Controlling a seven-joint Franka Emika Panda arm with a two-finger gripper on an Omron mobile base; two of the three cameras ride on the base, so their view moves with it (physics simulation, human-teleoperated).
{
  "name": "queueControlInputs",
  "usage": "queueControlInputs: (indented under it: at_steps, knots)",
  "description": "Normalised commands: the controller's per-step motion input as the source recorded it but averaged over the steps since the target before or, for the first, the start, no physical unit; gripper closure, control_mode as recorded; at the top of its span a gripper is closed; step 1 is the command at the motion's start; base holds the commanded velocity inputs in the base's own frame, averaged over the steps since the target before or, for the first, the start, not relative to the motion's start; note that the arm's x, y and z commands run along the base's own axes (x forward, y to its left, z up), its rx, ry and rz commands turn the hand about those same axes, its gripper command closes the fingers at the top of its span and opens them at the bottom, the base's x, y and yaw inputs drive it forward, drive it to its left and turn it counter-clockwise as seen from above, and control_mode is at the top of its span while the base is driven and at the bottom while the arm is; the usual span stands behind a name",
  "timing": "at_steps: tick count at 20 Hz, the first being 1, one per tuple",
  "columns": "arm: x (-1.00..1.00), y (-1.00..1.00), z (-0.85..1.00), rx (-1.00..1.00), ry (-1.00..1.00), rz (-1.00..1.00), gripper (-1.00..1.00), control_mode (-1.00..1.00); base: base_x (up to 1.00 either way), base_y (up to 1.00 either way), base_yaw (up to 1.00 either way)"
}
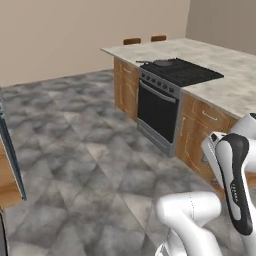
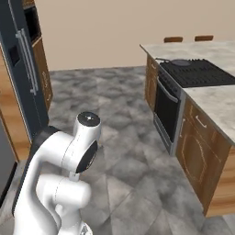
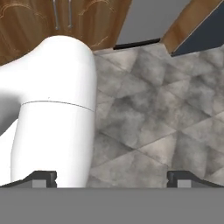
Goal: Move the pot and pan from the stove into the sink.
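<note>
The stove (image 1: pixel 181 73) is set in a light stone counter across the room, and its black cooktop (image 2: pixel 198 72) also shows from the right. The pan (image 1: pixel 162 63), shallow and dark grey, sits on the stove's far left burner with its thin handle pointing left; the right base view has the pan (image 2: pixel 180 62) at the cooktop's back corner. The pot and the sink are out of view. My gripper (image 3: pixel 112 178) is open, its two dark fingertips (image 3: pixel 44 177) far apart with nothing between them. It points down at the grey tiled floor, far from the stove.
A wide stretch of grey tiled floor (image 1: pixel 85 145) lies between me and the wooden cabinets (image 1: pixel 200 125). A dark fridge (image 2: pixel 23 69) stands at the left. Two chair backs (image 1: pixel 132 41) rise behind the counter. My folded white arm (image 2: pixel 69 160) is close in front.
</note>
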Motion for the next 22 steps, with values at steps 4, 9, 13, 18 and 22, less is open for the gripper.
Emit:
queueControlInputs:
  at_steps: [4,9,13,18,22]
  knots:
    - [0.00,0.00,0.00,0.00,0.00,0.00,-1.00,1.00,0.00,-0.10,-0.46]
    - [0.00,0.00,0.00,0.00,0.00,0.00,-1.00,1.00,0.00,-0.01,-0.08]
    - [0.00,0.00,0.00,0.00,0.00,0.00,-1.00,1.00,-0.01,0.00,0.00]
    - [0.00,0.00,0.00,0.00,0.00,0.00,-1.00,1.00,0.01,0.00,0.17]
    - [0.00,0.00,0.00,0.00,0.00,0.00,-1.00,1.00,0.03,0.01,0.21]
